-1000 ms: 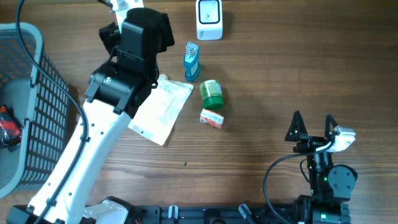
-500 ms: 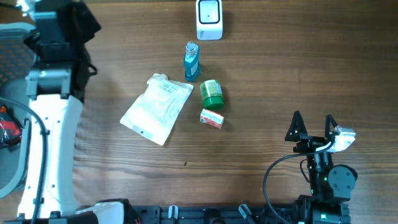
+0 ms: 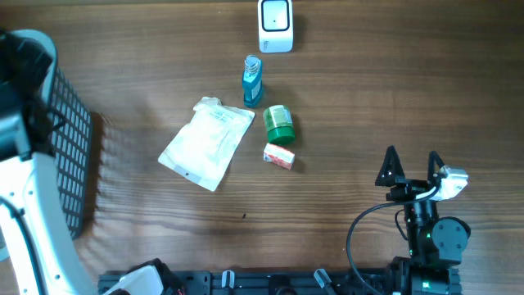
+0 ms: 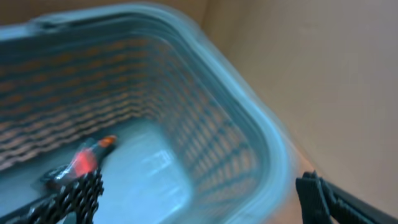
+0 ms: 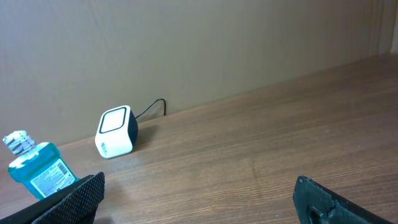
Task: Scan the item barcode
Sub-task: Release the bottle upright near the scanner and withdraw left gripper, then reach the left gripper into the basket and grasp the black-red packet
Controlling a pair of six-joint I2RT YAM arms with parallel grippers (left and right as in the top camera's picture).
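Note:
A white barcode scanner (image 3: 275, 24) stands at the table's far edge and also shows in the right wrist view (image 5: 115, 131). In front of it lie a blue bottle (image 3: 253, 80), a green jar (image 3: 278, 124), a small red-and-white box (image 3: 278, 156) and a white pouch (image 3: 207, 142). My left gripper (image 4: 199, 200) hangs open and empty over the grey basket (image 4: 249, 134), blurred by motion. Inside the basket lies a red item (image 4: 84, 163). My right gripper (image 3: 411, 166) rests open and empty at the near right, facing the back wall.
The mesh-sided basket (image 3: 70, 139) takes up the left edge of the table, with my left arm (image 3: 20, 188) above it. A cable runs from the scanner to the back wall. Bare wood lies between the items and the right gripper.
My left arm has swung left, from above the pouch to over the basket, uncovering the pouch. The right arm and the table items have not moved.

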